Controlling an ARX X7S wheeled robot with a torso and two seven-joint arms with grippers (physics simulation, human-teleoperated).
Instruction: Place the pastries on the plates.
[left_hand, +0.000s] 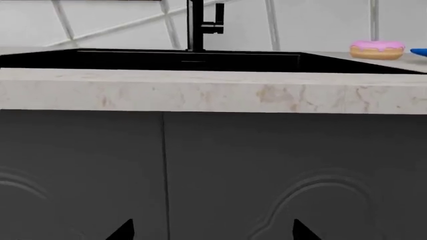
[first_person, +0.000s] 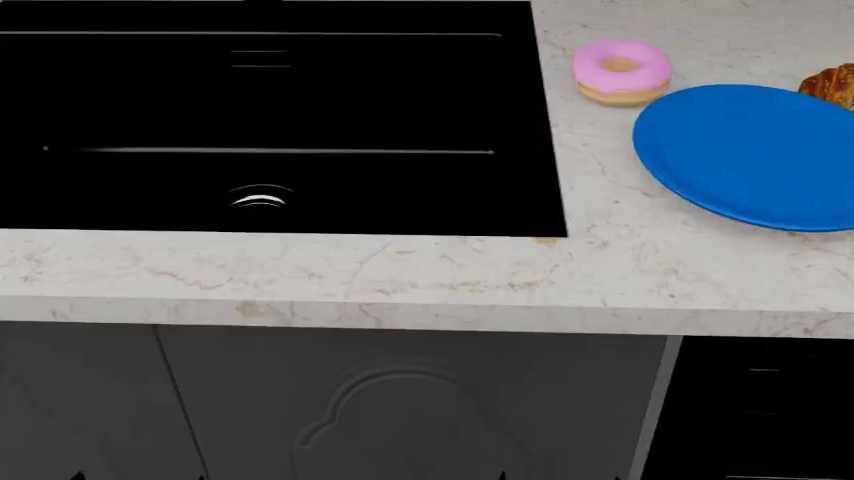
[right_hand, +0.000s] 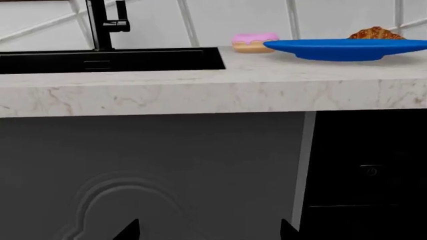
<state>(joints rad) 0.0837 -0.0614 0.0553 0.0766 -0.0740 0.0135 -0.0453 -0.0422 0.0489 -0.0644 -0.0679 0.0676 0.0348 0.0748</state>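
Since both arms hang low by the cupboard doors, nothing is held | left gripper (left_hand: 212, 231) spread | donut (first_person: 621, 71) far on counter, just left of blue plate (first_person: 754, 152) | croissant (first_person: 833, 84) at plate's far right edge | right gripper (right_hand: 208, 231) spread

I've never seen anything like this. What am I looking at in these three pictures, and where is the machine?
These are computer-rendered views from a two-armed wheeled robot facing a kitchen counter. One camera sits on its head and looks down; the other two sit near each arm's pincer and look straight at the cabinet doors below the counter. The dark points at the lower edge of those two pictures are the tips of the left pincer and the right pincer; both stand apart and hold nothing. On the counter are a black sink with a tap, a pink-iced donut, a blue plate and, behind the plate, a croissant partly out of view. Neither pastry is on the plate yet.
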